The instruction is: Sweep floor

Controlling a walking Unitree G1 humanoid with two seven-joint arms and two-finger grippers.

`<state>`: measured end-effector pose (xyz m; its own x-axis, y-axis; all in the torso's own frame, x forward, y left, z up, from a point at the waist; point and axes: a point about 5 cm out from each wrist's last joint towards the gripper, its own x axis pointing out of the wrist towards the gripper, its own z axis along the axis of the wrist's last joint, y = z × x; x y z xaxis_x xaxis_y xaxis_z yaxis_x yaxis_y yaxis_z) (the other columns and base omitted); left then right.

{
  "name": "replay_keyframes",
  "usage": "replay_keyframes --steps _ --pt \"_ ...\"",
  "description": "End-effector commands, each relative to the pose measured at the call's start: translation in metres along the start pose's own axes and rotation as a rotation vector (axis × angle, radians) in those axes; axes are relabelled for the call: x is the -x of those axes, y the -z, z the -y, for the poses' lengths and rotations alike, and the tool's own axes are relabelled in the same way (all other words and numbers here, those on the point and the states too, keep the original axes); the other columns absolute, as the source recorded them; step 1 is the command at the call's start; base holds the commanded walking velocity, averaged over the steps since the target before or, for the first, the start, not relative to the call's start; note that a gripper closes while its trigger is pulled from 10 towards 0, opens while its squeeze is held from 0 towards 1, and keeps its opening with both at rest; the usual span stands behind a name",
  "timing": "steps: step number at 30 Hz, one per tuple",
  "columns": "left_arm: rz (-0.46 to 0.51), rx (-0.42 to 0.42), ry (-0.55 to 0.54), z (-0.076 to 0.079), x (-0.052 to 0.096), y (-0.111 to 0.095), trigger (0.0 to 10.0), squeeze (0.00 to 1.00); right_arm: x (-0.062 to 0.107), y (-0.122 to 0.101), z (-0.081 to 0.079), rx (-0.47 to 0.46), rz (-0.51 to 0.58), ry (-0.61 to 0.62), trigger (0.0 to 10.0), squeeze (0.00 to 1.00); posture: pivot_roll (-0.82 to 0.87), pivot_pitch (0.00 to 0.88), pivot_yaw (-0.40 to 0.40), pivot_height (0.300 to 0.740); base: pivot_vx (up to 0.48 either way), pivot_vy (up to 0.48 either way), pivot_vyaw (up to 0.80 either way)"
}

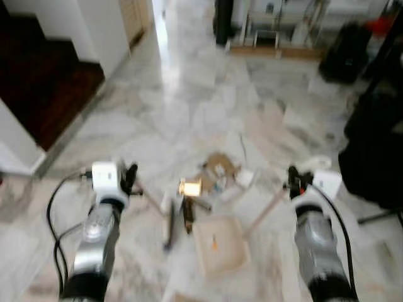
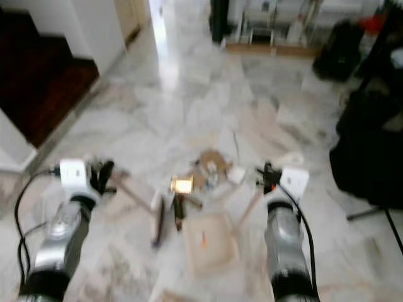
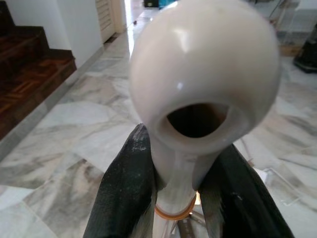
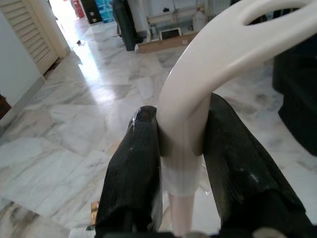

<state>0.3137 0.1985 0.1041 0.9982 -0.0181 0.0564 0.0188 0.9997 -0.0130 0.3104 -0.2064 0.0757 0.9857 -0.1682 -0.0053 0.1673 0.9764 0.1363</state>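
While the left gripper [image 3: 173, 198] pinches the cream broom handle [image 1: 150, 198], the brush [image 1: 169, 220] lies on the marble floor [image 1: 189, 113] beside the dustpan [image 1: 220, 245]. Slanting down toward that dustpan, its pale handle [image 1: 267, 211] sits pinched in the right gripper [image 4: 181, 163]. Cardboard scraps [image 1: 217, 170] lie just beyond the dustpan.

Cream broom handle [image 3: 203, 94] clamped in my left fingers [image 3: 126, 198], brush head [image 1: 168, 220] on marble floor [image 1: 189, 107]. Cream dustpan [image 1: 220, 245] flat beside litter pile [image 1: 214, 173], handle in my right fingers [image 4: 133, 183].
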Motion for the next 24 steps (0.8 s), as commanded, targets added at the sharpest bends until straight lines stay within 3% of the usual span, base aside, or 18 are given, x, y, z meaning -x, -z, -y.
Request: replay_keyframes --steps 1,24 --pt "0.062 0.013 0.031 0.0086 -0.0048 -0.0133 10.0 0.0 -0.0027 -0.0109 0.003 -0.011 0.054 0.013 10.0 0.0 0.04 0.086 0.042 0.74 0.0 0.0 0.0" --pt "0.064 0.008 0.028 0.0061 -0.0052 -0.0139 10.0 0.0 -0.0008 -0.0085 0.0075 0.02 0.053 0.03 10.0 0.0 0.04 0.091 0.042 0.74 0.074 0.0 0.0"
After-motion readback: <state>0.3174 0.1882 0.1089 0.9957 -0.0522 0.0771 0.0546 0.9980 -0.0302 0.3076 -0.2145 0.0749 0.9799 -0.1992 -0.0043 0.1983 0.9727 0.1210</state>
